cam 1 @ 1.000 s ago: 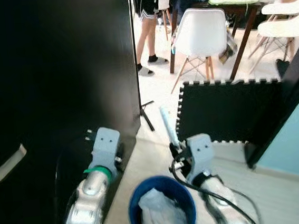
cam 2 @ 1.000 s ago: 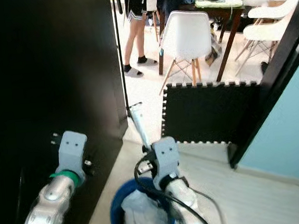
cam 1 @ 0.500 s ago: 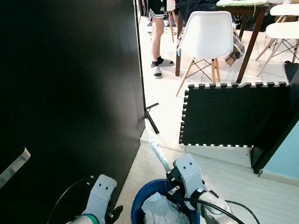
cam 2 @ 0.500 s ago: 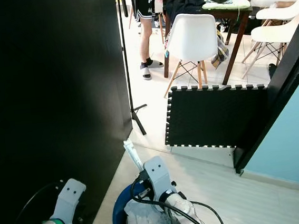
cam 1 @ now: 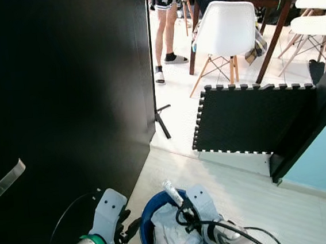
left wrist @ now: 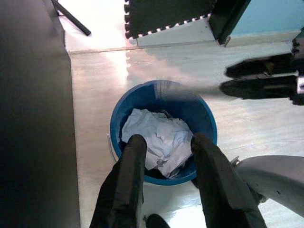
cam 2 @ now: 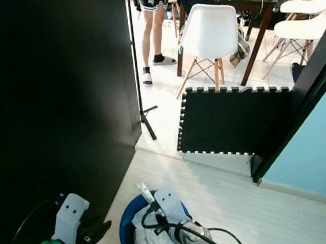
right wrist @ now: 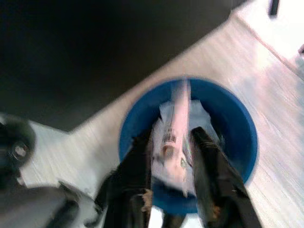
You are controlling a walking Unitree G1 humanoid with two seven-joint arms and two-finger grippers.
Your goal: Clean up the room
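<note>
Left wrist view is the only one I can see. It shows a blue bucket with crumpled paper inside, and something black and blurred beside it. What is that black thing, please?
Observer: It is the right tool. It is letting go of a long white tube that carries a barcode.
Operator: Where is this tube relative to the bucket?
Observer: In the right wrist view it lies over the opening of the blue bucket, above the crumpled paper.
Operator: Is anybody near?
Observer: The head views show a person standing past the doorway, beside a white chair and well apart from the bucket.
</note>
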